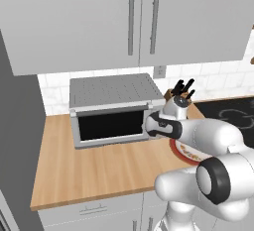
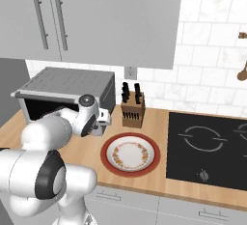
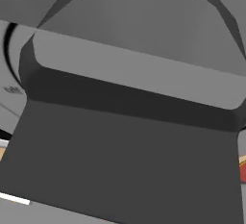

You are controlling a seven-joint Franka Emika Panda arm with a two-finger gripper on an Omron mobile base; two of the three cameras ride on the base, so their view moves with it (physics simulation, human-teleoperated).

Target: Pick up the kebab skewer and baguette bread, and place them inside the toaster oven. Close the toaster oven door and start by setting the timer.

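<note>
The pincer (image 2: 102, 118) sits spread at the toaster oven's (image 1: 111, 107) right panel, against a timer knob (image 3: 129, 98). Centre on the knob, pinch firmly, then twist.

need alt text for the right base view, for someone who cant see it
A white robot arm reaches its gripper to the right front of a silver toaster oven on a wooden counter. A red-rimmed plate lies bare in front, with a knife block behind it and a black cooktop to the right.
</note>
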